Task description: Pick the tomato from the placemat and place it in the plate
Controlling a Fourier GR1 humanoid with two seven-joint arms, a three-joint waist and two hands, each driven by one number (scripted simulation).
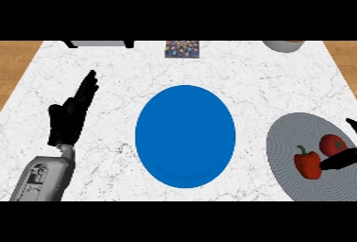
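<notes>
The tomato [333, 143] lies on the grey round placemat [293, 130] at the right side of the white marble counter [265, 80], just beside a red pepper [307, 163]. The right hand [339, 161] comes in from the right edge; its dark fingers touch the tomato's lower side, but I cannot tell if they are closed. The blue plate [185, 136] is in the middle, holding nothing. The left hand [70, 116] rests open at the left, fingers straight.

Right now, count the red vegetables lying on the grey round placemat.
2: a red round tomato towards the grey round placemat's right side, and a red bell pepper just left of it, nearer the robot. The right robot hand partly overlaps both.
</notes>
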